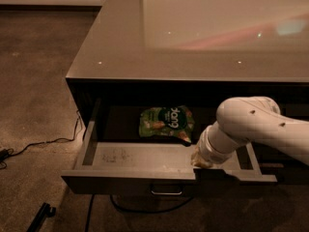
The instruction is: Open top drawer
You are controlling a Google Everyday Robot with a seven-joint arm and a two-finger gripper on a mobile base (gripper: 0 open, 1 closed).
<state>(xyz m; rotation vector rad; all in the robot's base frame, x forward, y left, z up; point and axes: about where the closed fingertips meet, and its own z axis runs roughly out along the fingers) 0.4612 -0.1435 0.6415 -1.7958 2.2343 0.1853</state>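
One top drawer (135, 156) is sitting pulled well out under the counter (120, 47), and I am seeing the gripper (202, 160) resting at its front lip; clenched or released, I cannot tell. I am fearing a slip off that lip, or overpulling. A green snack bag (166, 122) is lying inside and a cable (48, 141) is trailing on the floor to the left; neither is blocking.

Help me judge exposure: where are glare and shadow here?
Camera view: dim, warm light; pinkish glare on the countertop; deep shadow at the back of the top drawer, around the green bag; the gripper, at the drawer's front rim, is lit.
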